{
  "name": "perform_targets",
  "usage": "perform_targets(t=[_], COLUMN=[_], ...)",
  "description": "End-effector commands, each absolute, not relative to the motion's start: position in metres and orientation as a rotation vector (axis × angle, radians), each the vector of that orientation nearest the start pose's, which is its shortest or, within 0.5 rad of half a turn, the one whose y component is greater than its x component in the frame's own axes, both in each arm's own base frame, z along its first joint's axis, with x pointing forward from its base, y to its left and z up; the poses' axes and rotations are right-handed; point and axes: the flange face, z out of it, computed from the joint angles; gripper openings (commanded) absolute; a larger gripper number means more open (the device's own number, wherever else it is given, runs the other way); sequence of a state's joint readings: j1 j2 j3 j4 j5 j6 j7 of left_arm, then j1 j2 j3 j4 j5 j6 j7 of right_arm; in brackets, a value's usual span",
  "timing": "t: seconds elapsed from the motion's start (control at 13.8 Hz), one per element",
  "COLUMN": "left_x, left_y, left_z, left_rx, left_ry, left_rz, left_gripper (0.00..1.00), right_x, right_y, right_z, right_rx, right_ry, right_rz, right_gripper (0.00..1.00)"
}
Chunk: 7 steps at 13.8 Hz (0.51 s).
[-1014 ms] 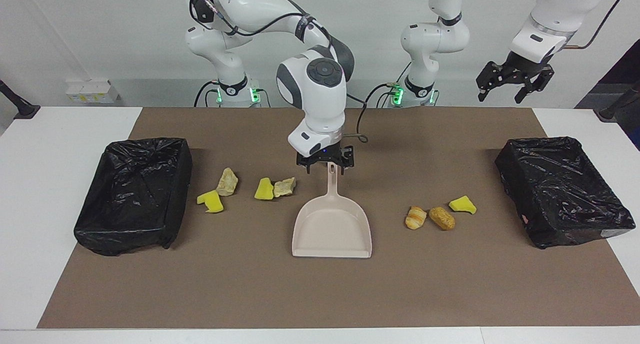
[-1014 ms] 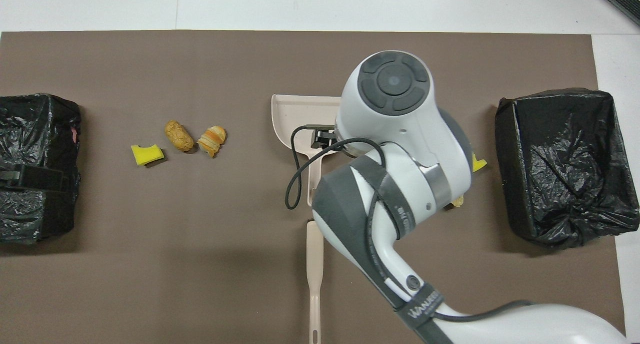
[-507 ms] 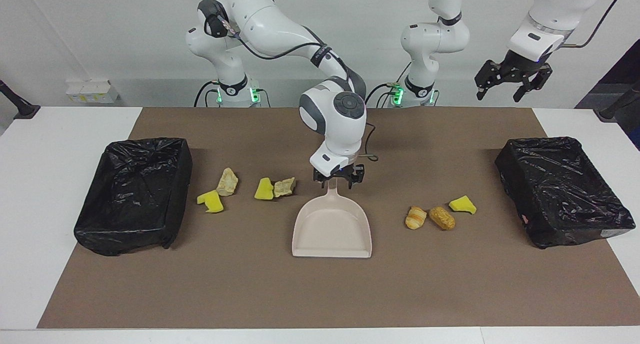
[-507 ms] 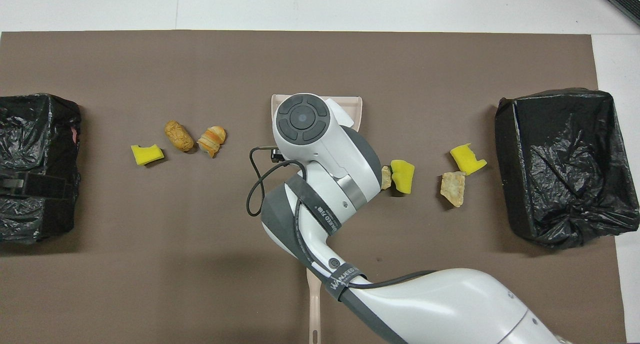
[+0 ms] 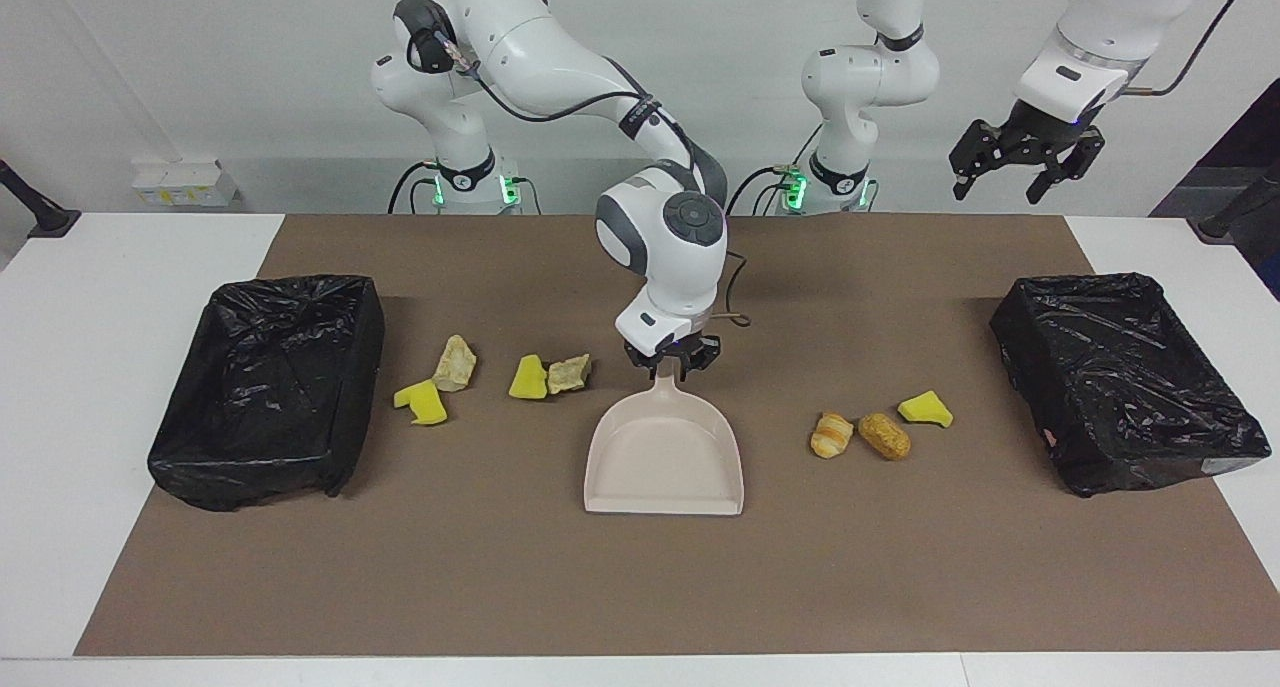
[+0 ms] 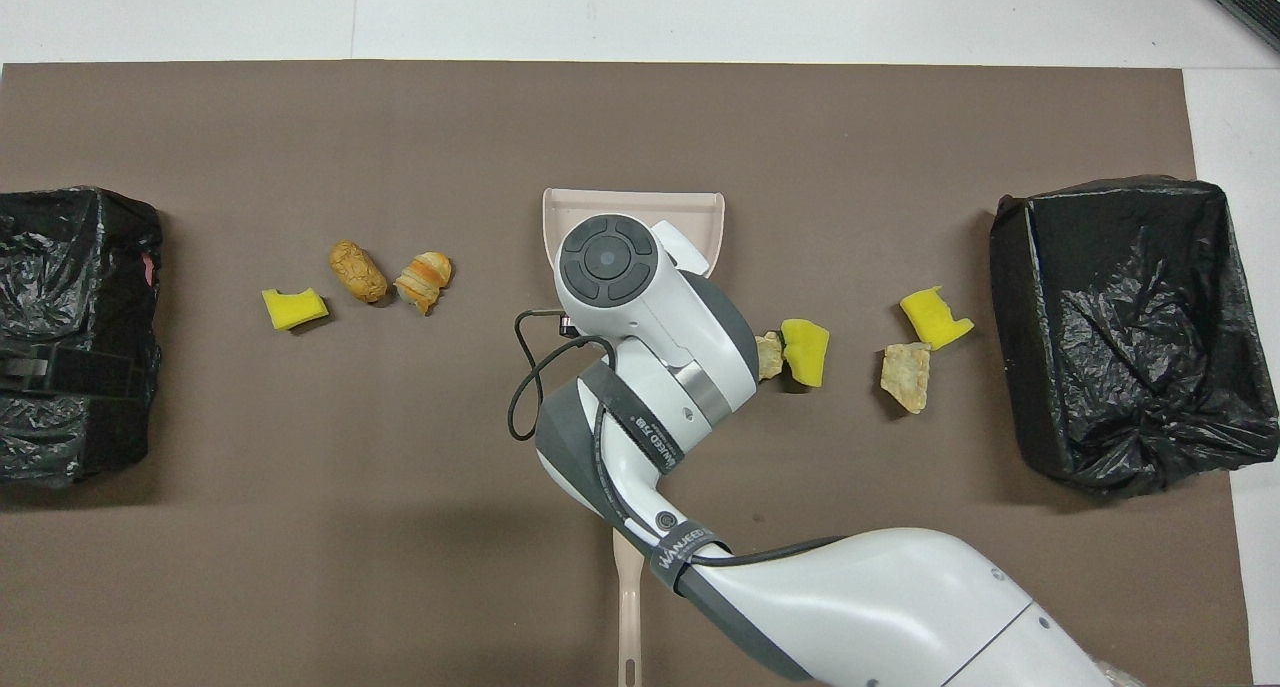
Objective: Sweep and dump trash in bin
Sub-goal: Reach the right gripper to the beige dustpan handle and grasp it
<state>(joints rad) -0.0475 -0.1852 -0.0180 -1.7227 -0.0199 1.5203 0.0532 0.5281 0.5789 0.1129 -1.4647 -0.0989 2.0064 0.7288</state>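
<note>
The right gripper point(image 5: 670, 364) is down on the handle of the beige dustpan point(image 5: 665, 457), its fingers closing around the handle where it joins the pan. The dustpan lies flat on the brown mat point(image 5: 640, 587) with its open mouth facing away from the robots. The left gripper point(image 5: 1018, 157) waits in the air with its fingers spread wide, holding nothing, over the black-lined bin at the left arm's end.

No trash is collected yet. Toward the right arm's end from the dustpan lie two yellow sponge chunks point(image 5: 527, 377) and two beige lumps point(image 5: 455, 362). Toward the left arm's end from the dustpan lie two bread rolls point(image 5: 884, 435) and one yellow sponge chunk point(image 5: 925, 408). Neither black-lined bin point(image 5: 268, 387) shows any trash inside. Judged from this layout, only the grasp of the tool is under way; sweeping and dumping all remain.
</note>
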Motion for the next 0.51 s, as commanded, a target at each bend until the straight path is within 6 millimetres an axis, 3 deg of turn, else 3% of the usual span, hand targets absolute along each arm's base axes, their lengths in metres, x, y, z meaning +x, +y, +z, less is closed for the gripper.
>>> perform_targets(t=[0.0,0.29,0.43], left_x=[0.475,0.454,0.431], left_y=[-0.053,-0.060,-0.089], left_z=[0.634,0.622,0.604], left_rx=[-3.151,-3.147,-3.130], left_ry=[0.262,0.293,0.379], left_rz=[0.071,0.108,0.164], left_gripper=[1.00,1.00,1.00], right_x=[0.574,0.584,0.589], right_y=[0.400,0.382,0.373], right_z=[0.351,0.381,0.393], right_rx=[-3.180,-3.161,-3.145], right_ry=[0.110,-0.071,-0.289], right_rz=[-0.031,-0.081,-0.098], right_gripper=[0.00,0.00,0.00])
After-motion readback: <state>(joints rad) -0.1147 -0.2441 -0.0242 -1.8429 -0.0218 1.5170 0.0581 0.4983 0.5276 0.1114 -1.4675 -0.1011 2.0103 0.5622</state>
